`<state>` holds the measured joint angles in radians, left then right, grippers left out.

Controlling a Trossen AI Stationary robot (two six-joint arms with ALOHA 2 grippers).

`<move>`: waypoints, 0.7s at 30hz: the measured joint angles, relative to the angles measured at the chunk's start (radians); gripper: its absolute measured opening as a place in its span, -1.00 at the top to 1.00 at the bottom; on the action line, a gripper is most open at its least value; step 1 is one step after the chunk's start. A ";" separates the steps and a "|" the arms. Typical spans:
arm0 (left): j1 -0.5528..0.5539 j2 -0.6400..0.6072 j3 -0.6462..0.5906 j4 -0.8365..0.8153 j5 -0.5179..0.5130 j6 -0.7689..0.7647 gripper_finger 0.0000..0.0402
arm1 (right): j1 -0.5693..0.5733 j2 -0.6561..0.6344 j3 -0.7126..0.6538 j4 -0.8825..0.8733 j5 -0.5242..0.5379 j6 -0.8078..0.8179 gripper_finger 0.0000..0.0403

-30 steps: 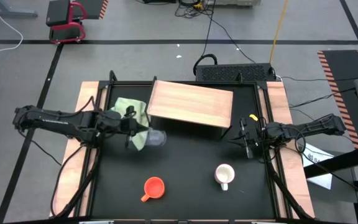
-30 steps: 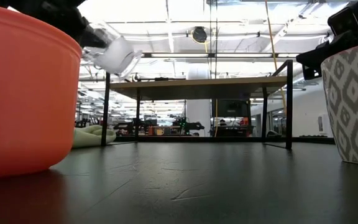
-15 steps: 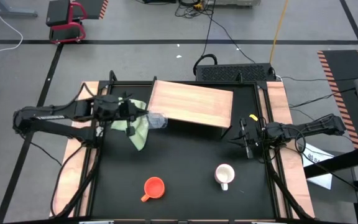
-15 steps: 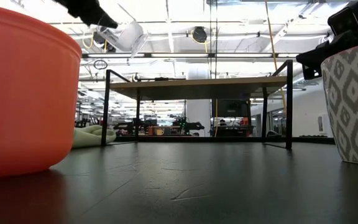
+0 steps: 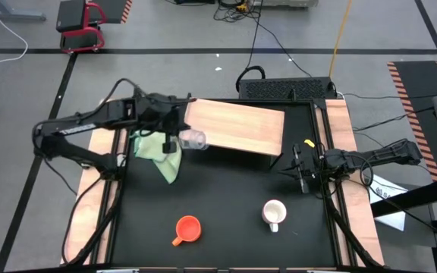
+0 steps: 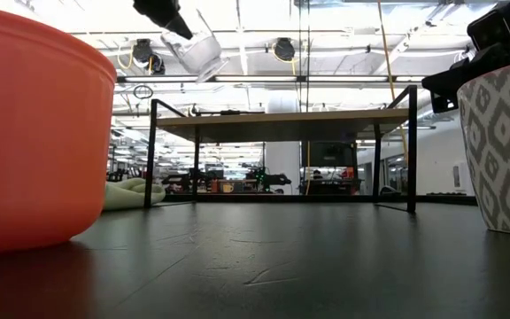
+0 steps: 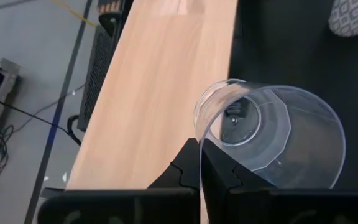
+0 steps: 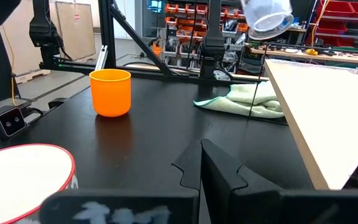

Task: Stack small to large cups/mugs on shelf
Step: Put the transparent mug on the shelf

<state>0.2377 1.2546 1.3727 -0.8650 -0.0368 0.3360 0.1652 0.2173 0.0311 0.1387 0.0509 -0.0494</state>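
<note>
The small clear glass cup is in the air at the left front corner of the shelf, tilted on its side, its mouth facing back toward my left gripper. My left gripper holds it: my two dark fingers are pressed together on the cup's thin rim, one inside and one outside the glass. In my left wrist view the cup hangs over the edge where board meets black tabletop.

A second ago I held this cup lower and nearer, over the tabletop beside the light green cloth. Since then I have lifted it and carried it toward the shelf; from table height the cup now sits clearly above the level of the shelf top. I judge that the first and smallest vessel is nearly delivered: what remains is to bring it over the board, turn it upright and set it down.

The orange mug and the white mug stand on the tabletop's near part, well apart from each other, untouched.

My right gripper waits by the table's right edge, just beyond the shelf's right end, fingers together on nothing.
</note>
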 joint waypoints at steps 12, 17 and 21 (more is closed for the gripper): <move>0.124 0.118 0.189 -0.192 0.090 0.171 1.00 | 0.000 0.000 0.000 0.000 0.000 -0.007 1.00; 0.163 0.138 0.192 -0.174 0.092 0.194 1.00 | 0.000 0.000 0.000 0.000 0.000 -0.008 1.00; 0.177 0.148 0.193 -0.120 0.085 0.136 1.00 | 0.000 0.000 0.000 0.000 0.000 -0.005 1.00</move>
<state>0.4149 1.4027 1.5654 -0.9848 0.0480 0.4723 0.1654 0.2173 0.0311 0.1387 0.0509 -0.0544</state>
